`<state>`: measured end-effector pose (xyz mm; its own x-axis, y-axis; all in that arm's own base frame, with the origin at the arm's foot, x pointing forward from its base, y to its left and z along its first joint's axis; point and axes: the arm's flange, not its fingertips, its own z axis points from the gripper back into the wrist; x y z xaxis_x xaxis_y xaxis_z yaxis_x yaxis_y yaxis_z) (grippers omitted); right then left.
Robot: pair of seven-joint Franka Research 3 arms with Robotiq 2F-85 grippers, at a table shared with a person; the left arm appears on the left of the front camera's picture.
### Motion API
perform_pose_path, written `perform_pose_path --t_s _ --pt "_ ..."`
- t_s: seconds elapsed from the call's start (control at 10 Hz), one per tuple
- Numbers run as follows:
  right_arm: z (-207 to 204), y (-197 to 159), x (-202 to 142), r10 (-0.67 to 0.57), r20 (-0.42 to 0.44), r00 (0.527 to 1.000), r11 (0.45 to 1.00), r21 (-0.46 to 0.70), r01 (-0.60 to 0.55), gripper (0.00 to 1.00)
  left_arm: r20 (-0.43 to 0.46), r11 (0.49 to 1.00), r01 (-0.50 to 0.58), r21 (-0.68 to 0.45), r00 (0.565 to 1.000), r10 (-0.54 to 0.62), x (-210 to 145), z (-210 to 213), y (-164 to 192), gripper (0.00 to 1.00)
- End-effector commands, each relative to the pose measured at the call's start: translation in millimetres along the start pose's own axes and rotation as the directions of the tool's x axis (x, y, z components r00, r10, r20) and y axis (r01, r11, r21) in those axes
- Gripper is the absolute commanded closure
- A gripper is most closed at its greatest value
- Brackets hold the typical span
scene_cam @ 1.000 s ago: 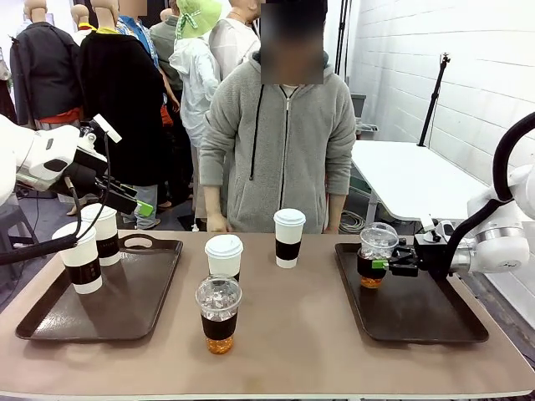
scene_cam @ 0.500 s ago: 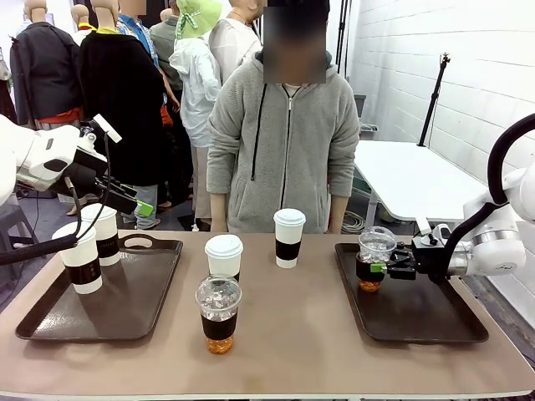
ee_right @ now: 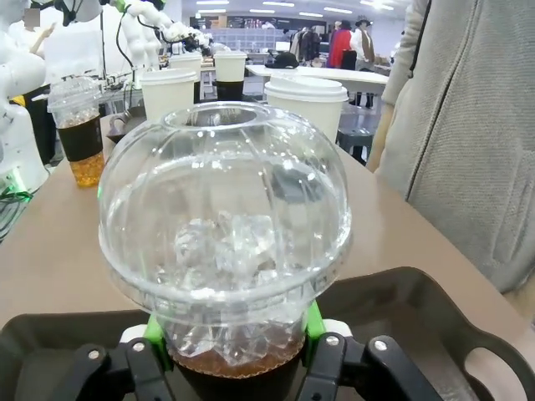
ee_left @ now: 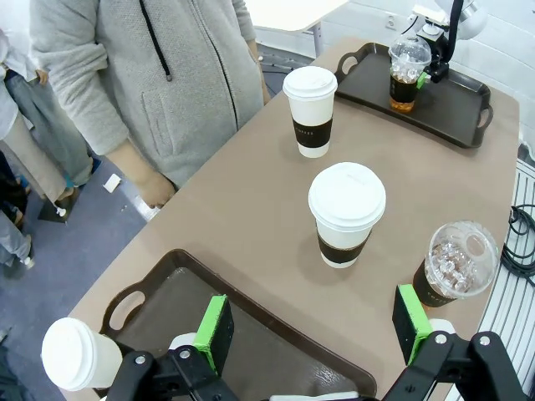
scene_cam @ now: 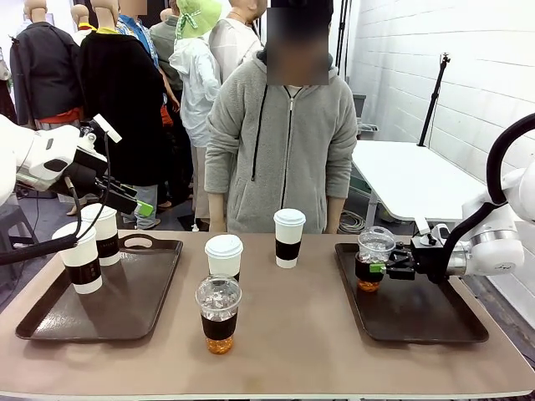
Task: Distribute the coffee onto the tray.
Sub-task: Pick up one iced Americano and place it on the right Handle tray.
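Observation:
My right gripper [scene_cam: 378,269] is shut on a clear dome-lidded iced coffee [scene_cam: 374,259] standing at the left side of the right tray [scene_cam: 426,322]. In the right wrist view its green pads press both sides of the cup [ee_right: 224,242]. A second iced coffee [scene_cam: 219,313] and two white paper cups [scene_cam: 224,255] [scene_cam: 289,237] stand on the table's middle. Two more paper cups [scene_cam: 80,257] [scene_cam: 104,234] sit on the left tray [scene_cam: 134,309]. My left gripper [scene_cam: 134,203] hangs open above that tray, nothing between its fingers [ee_left: 216,334].
A person in a grey hoodie [scene_cam: 280,150] stands at the far edge behind the middle cups, arms down. A white table [scene_cam: 410,180] stands at the back right. Most of the right tray's surface is bare, as is the near half of the left tray.
The right gripper has barely moved, still holding the iced coffee on the right tray. The left arm has not moved.

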<state>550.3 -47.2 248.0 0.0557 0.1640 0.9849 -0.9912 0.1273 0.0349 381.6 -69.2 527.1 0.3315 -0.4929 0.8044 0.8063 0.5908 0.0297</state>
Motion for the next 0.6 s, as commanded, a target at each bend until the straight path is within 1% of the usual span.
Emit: perform_pose_path --t_s 0.0,0.3,0.5 --pt "-1.9 1.2 -0.4 -0.023 -0.018 1.0 1.0 -0.001 0.023 0.0 0.007 1.0 0.018 -0.014 1.0 -0.018 -2.6 -1.4 3.7 0.0" --pt "3.8 4.0 -1.0 -0.036 -0.03 0.999 0.999 -0.003 0.036 0.0 0.007 1.0 0.018 -0.014 1.0 -0.018 -2.6 -1.4 3.7 0.0" --pt "14.4 8.5 -5.0 -0.05 -0.034 0.998 0.998 -0.026 0.049 0.0 0.007 1.0 0.018 -0.014 1.0 -0.018 -2.6 -1.4 3.7 0.0"
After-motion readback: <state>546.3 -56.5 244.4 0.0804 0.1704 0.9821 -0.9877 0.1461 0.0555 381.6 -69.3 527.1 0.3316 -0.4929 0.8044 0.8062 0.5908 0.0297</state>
